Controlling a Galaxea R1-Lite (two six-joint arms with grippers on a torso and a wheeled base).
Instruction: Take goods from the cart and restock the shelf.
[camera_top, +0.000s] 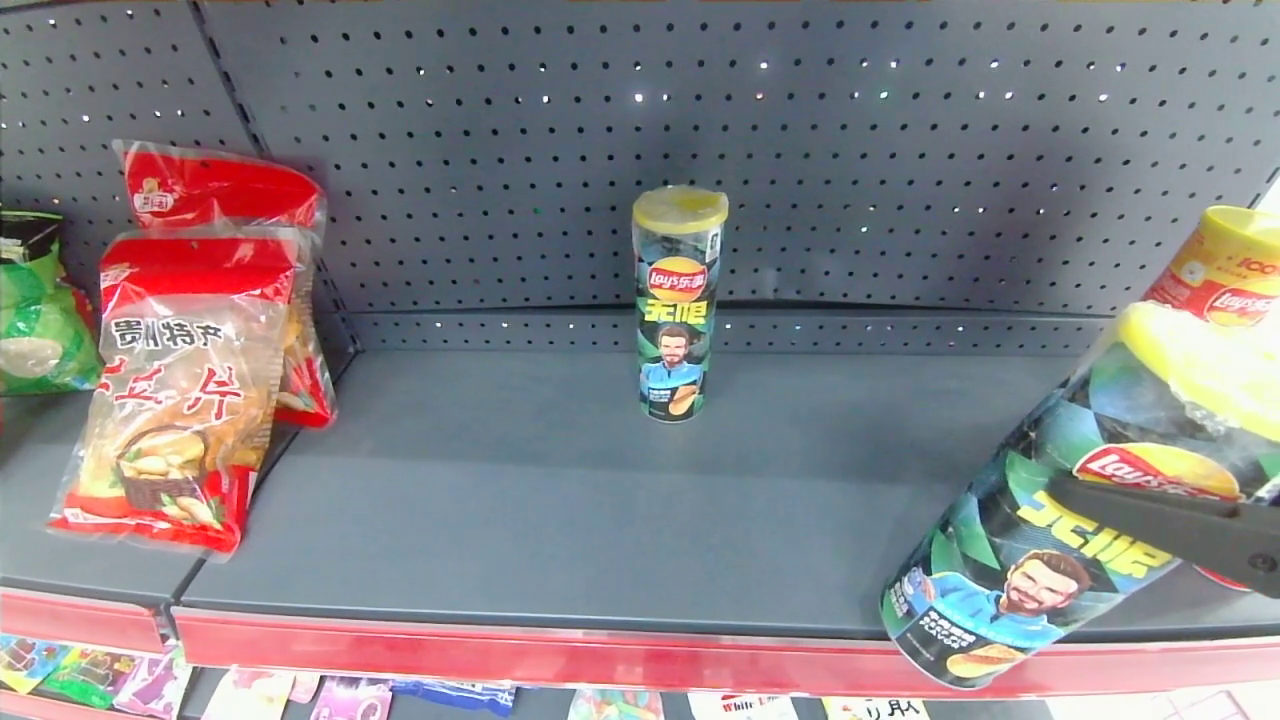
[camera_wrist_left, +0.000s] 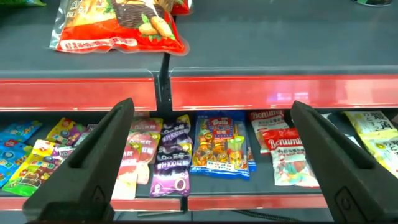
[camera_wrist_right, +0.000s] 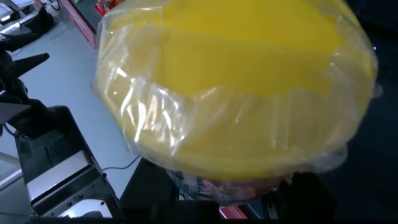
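A green chip can (camera_top: 673, 305) with a yellow lid stands upright mid-shelf, near the pegboard back. At the right front edge of the grey shelf (camera_top: 560, 500), a second green chip can (camera_top: 1060, 520) hangs tilted, its base over the red shelf lip. My right gripper (camera_top: 1170, 525) is shut on it, one black finger crossing its side. The can's yellow plastic-wrapped lid (camera_wrist_right: 236, 81) sits close to the right wrist camera. My left gripper (camera_wrist_left: 212, 106) is open and holds nothing, low in front of the red shelf edge (camera_wrist_left: 261, 92).
Red snack bags (camera_top: 175, 400) and a green bag (camera_top: 35, 310) stand at the shelf's left. An orange-red can (camera_top: 1225, 270) stands at the far right behind the held can. Several candy bags (camera_wrist_left: 217, 146) fill the lower shelf. Bare shelf lies either side of the standing can.
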